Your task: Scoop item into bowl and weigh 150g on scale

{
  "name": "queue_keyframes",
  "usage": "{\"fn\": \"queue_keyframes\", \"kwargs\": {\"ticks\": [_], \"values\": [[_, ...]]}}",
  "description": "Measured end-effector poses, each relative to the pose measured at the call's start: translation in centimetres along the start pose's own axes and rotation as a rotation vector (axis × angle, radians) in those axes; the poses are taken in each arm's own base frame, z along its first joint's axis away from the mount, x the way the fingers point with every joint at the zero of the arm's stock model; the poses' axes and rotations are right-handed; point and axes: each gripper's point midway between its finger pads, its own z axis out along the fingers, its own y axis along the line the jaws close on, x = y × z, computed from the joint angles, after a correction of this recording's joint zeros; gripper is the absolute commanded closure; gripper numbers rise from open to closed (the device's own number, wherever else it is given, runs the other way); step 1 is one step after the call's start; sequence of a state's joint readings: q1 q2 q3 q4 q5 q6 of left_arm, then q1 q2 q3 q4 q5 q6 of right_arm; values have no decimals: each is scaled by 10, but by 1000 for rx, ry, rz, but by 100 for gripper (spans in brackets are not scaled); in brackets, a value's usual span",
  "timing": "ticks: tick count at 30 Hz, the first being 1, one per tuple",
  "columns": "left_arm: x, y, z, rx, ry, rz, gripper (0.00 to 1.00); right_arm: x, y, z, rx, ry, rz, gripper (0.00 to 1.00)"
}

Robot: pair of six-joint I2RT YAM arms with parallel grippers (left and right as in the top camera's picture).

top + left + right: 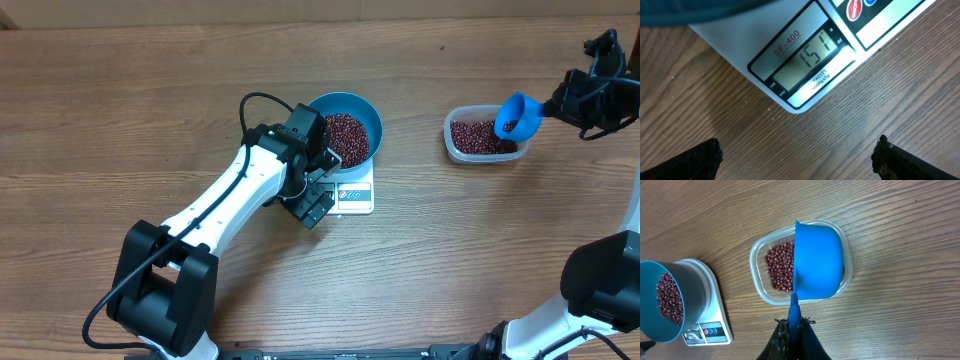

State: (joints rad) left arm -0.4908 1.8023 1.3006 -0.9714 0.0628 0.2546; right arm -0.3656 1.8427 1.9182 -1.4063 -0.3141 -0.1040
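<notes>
1. My left tool (pixel 797 162): fingers spread as wide as they go, nothing between them. It hangs low over the tabletop (pixel 715 115), at the front edge of the scale (pixel 356 197).
2. Just past the fingertips, the scale's display (pixel 807 52) reads 151, with a small g mark beside it.
3. The bowl (pixel 372 120) sits on the scale and overhangs it. The beans (pixel 347 135) lie in a dark red heap inside it.
4. My right tool (pixel 794 332): clamped tight on the thin handle of the blue scoop (pixel 817 260).
5. The scoop is held over the clear tub (pixel 757 255), tipped on its side. The overhead view shows some beans inside it.
6. The tub rests on the tabletop, well right of the scale and apart from it. It holds a layer of beans.
</notes>
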Motion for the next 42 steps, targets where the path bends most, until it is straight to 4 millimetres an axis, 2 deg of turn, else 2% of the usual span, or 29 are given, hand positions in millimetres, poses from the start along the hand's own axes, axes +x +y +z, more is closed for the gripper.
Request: {"fn": "queue_keyframes", "kwargs": {"ticks": [7,13,19,31,36,42], "values": [[-3,2,4,-9,-20,-35,0,-1,0,0,0,-3,-2,96],[-1,-9,14,-9,-16,-36,0,-1,0,0,0,-3,-2,96],[-3,-17,15,-6,-17,-55,0,-1,0,0,0,-3,-2,96],[-7,-15,15,-15,-36,-87,0,0,1,0,-1,2,-3,96],[-8,-15,15,-16,-37,-87,0,6,16,5,-9,29,-63,94],[-9,-15,15,-16,-41,-88,0,11,36,11,-11,50,-164,96]]}}
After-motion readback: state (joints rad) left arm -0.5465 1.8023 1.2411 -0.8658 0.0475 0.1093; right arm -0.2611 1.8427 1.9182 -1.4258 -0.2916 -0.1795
